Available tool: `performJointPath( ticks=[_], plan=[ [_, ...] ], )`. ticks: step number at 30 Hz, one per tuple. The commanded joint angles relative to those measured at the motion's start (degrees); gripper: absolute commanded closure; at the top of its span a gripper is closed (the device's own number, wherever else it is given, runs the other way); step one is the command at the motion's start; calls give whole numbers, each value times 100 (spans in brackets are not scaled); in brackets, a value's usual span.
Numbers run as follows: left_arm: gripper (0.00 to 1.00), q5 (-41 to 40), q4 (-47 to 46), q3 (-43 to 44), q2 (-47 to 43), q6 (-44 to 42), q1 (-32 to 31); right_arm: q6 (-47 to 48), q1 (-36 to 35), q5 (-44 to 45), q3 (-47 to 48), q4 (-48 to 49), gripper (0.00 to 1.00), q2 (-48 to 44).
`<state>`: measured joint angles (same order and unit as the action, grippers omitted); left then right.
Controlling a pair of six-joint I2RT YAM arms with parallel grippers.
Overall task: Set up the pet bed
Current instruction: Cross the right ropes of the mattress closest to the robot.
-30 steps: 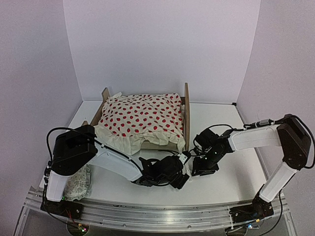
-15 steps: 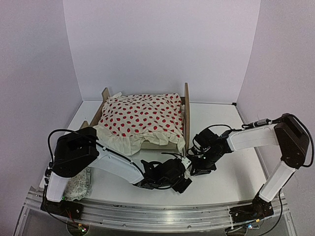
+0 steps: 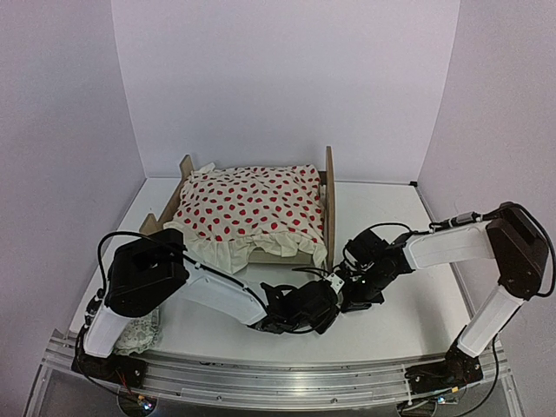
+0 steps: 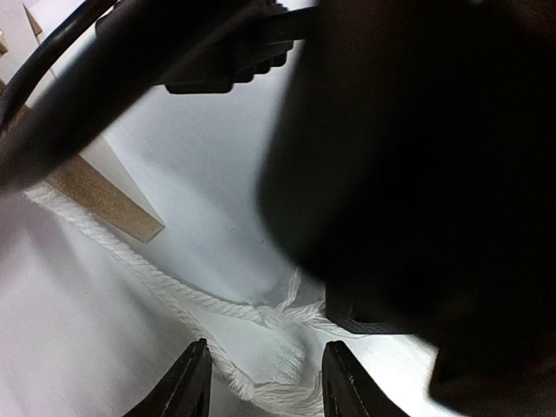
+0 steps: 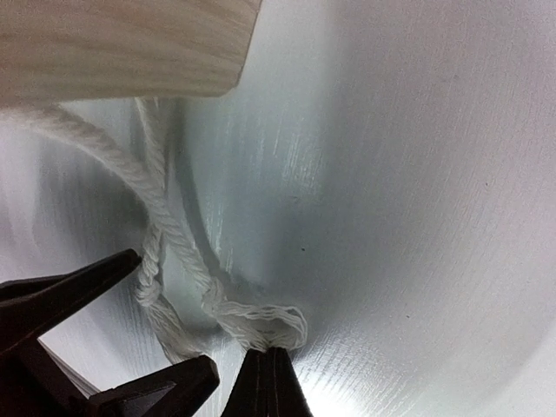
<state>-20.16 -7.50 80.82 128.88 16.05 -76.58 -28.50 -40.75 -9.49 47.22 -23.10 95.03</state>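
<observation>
Moved since before: the left arm is sliding closer to the right one, and the left gripper (image 4: 265, 347) is now sitting right next to the right gripper (image 5: 268, 360), just in front of the bed's near right corner.
Not moved: the pet bed (image 3: 329, 200) and the red-dotted blanket (image 3: 248, 204) are staying where they were.
Where the bed is: it is sitting sideways at the back middle of the table (image 3: 382, 208), with its tall end board on the right and the blanket lying on top.
White cord (image 4: 274, 313): it is coming out from under a wooden corner of the bed and lying on the table between the two grippers.
Left jaws: they are standing partly apart, one finger on each side of the cord, not pinching it.
Right jaws: they are pressing fully together, and their tip is touching a loop of the cord. I cannot tell if the loop is caught.
How the bed will handle: it is thin plywood, so it is probably light and stiff, and it is likely sliding easily on the smooth table.
Where to hold: the thin top edge of an end board is looking best, since narrow jaws fit over it. The cord is soft and skinny and may be slipping out.
</observation>
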Motion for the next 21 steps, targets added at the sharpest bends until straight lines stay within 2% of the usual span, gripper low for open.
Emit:
performJointPath(
  ticks=[1,3,5,6,9,12,14,21],
  plan=[
    [51,-123,233,-65,-118,86,-3,54,41,198,-70,-378,100,-12],
    [42,-58,197,-227,-245,102,-4,55,47,193,-27,-396,100,29],
    [43,0,122,-418,-375,117,1,59,46,162,8,-410,100,64],
    [47,15,83,-496,-417,130,-3,63,49,144,22,-414,100,76],
    [76,62,5,-654,-477,139,-5,63,47,83,37,-419,100,112],
    [96,152,-197,-754,-521,71,-5,49,48,-2,50,-422,100,133],
    [100,193,-281,-768,-561,14,0,12,48,-96,36,-419,100,143],
    [100,148,-243,-1129,-1285,51,1,-420,42,-775,-91,57,100,197]
  ],
)
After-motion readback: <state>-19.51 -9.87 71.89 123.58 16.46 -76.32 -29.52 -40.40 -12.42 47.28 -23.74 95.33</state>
